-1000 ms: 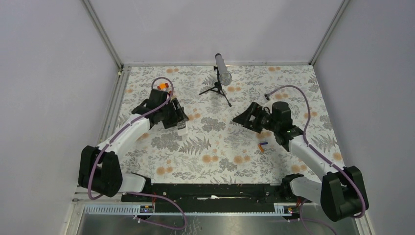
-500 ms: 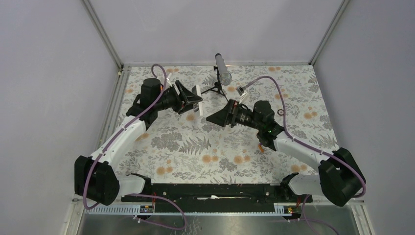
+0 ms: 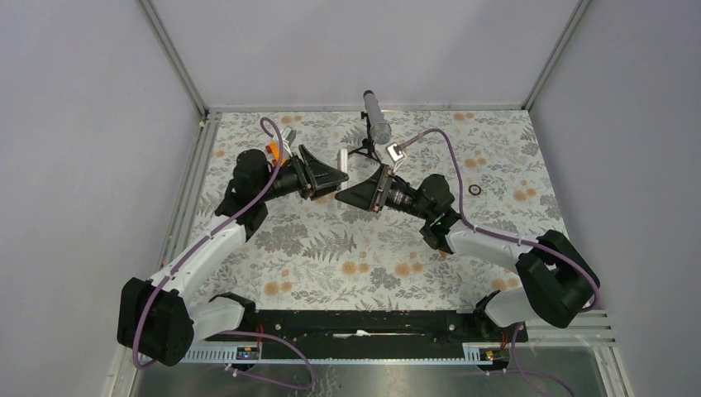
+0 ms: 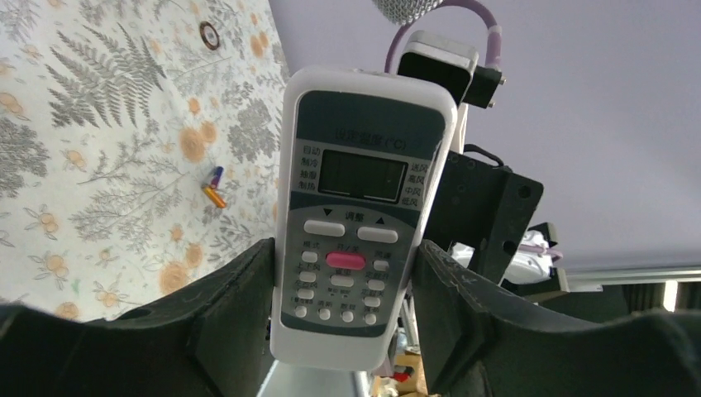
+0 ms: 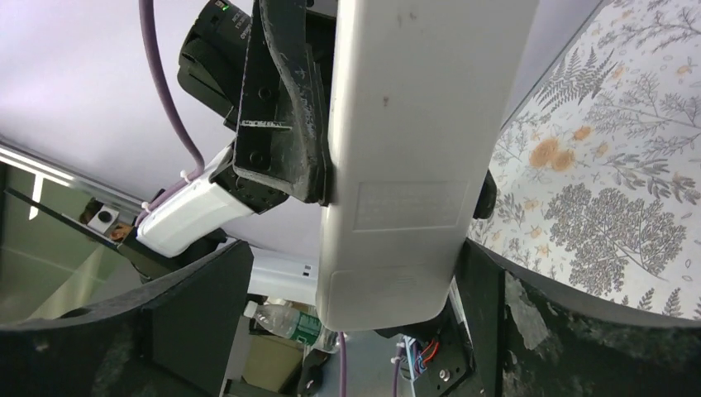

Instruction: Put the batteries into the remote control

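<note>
Remote control (image 4: pixel 357 223): 1, in left claw (image 4: pixel 345 285); batteries (image 4: pixel 213 197): 2.

The remote control (image 4: pixel 360 223) sits up off the worktop (image 3: pixel 331 265), clamped between the left gripper (image 4: pixel 343 258) fingers, with the right gripper (image 5: pixel 351 281) facing it, a finger on either side. The batteries (image 4: pixel 213 186) lie together down on the worktop over on the right arm's side, and the tripod (image 3: pixel 369 142) is just behind.
</note>
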`<state>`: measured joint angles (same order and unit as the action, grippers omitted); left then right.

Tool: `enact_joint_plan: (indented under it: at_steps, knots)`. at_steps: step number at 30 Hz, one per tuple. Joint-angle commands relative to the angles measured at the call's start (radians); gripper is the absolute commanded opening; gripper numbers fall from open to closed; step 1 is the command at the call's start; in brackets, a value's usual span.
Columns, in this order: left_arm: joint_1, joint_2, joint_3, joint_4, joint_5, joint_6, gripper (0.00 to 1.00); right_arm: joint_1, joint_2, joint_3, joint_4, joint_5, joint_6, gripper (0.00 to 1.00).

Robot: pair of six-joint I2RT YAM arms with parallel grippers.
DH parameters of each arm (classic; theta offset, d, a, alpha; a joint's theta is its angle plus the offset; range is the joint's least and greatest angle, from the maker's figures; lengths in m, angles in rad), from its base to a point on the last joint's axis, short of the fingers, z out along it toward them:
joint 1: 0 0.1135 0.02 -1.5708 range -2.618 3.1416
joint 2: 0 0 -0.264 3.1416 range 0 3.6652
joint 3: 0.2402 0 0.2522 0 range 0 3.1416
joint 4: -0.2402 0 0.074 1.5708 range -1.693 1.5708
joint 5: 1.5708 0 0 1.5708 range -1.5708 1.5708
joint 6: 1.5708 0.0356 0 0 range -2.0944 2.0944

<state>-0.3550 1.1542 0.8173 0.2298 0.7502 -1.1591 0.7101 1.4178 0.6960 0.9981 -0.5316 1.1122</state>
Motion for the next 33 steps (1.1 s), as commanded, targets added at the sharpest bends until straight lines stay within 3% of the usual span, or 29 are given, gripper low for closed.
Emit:
enact_joint_plan:
  at_steps: [1, 5, 12, 14, 18, 23, 27, 33]
  knots:
    - [-0.009, -0.049, -0.030, 0.115, 0.044, -0.012, 0.31, 0.019, -0.010, -0.027, 0.193, 0.026, 0.033, 1.00]
    - [-0.010, -0.051, -0.039, 0.164, 0.049, -0.046, 0.31, 0.023, -0.028, -0.032, 0.134, 0.059, 0.018, 0.95]
    - [-0.013, -0.063, -0.047, 0.173, 0.050, -0.059, 0.36, 0.029, -0.054, -0.026, 0.041, 0.114, -0.021, 0.63]
    - [-0.014, -0.064, -0.054, 0.167, 0.047, -0.047, 0.46, 0.029, -0.067, -0.020, -0.004, 0.145, -0.067, 0.56]
    - [-0.015, -0.056, -0.032, 0.063, 0.028, 0.044, 0.81, 0.037, -0.102, 0.029, -0.183, 0.194, -0.244, 0.46]
    - [-0.015, -0.063, 0.099, -0.265, -0.136, 0.280, 0.98, 0.091, -0.145, 0.074, -0.424, 0.299, -0.491, 0.41]
    - [-0.015, -0.081, 0.240, -0.494, -0.310, 0.482, 0.99, 0.146, -0.178, 0.072, -0.526, 0.415, -0.603, 0.41]
    - [-0.030, -0.039, 0.276, -0.573, -0.310, 0.501, 0.95, 0.229, -0.160, 0.111, -0.644, 0.540, -0.731, 0.40]
